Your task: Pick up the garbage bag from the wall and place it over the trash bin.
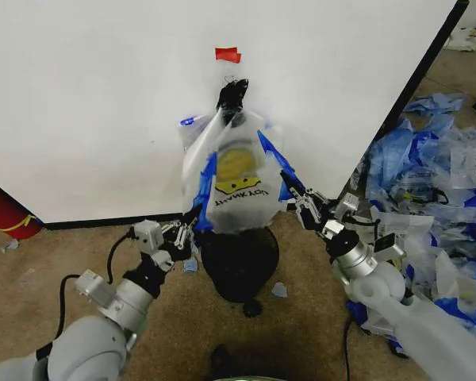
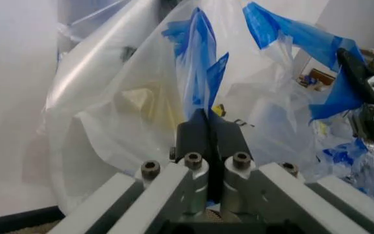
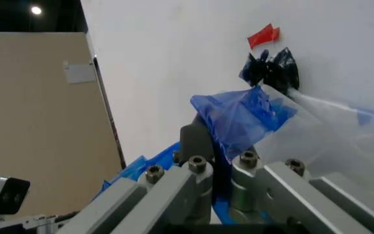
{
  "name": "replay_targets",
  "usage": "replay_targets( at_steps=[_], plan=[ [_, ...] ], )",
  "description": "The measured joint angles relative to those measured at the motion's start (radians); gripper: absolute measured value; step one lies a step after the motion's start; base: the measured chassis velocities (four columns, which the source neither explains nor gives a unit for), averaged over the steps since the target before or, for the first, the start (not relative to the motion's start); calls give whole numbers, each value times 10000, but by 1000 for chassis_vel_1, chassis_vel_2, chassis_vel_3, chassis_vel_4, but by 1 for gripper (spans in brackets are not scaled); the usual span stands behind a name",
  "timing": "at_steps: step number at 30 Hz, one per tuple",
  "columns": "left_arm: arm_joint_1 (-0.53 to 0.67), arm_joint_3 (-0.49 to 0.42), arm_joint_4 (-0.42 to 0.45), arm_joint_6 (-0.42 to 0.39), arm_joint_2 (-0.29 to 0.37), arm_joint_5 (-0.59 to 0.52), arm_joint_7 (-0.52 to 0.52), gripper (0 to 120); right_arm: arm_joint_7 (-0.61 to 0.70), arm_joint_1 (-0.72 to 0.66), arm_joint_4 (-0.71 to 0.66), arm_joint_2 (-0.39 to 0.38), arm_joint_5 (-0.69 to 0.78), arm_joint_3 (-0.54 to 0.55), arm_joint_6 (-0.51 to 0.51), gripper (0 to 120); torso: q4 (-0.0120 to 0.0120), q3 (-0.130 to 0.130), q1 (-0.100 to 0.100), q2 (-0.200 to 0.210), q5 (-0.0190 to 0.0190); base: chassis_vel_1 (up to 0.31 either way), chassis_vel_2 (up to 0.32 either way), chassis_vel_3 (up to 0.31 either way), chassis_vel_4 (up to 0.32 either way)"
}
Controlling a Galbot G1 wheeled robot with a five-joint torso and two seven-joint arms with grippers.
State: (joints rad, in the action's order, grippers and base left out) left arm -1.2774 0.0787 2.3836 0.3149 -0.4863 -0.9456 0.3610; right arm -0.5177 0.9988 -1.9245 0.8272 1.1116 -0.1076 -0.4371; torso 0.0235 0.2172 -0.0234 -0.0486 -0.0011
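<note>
My left gripper [image 1: 192,225] and right gripper [image 1: 295,195] each had jaws pinching a blue edge of the garbage bag [image 1: 234,178], which looked light, limp and slippery between them.

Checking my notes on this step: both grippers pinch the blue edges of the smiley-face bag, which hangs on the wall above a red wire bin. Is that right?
One detail is off: the bin is black, not red, as the head view shows. The rest stands: the left gripper and right gripper each pinch a blue edge of the bag, which hangs on the wall above the bin.
</note>
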Motion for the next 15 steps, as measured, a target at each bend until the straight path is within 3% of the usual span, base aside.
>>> replay_targets(
  at_steps=[15],
  plan=[
    [-651, 47, -227, 238, -42, 486, 21, 0, -117, 230, 93, 18, -359, 176, -24, 0, 1, 1, 0, 0, 1, 0, 0, 0, 0]
  ],
)
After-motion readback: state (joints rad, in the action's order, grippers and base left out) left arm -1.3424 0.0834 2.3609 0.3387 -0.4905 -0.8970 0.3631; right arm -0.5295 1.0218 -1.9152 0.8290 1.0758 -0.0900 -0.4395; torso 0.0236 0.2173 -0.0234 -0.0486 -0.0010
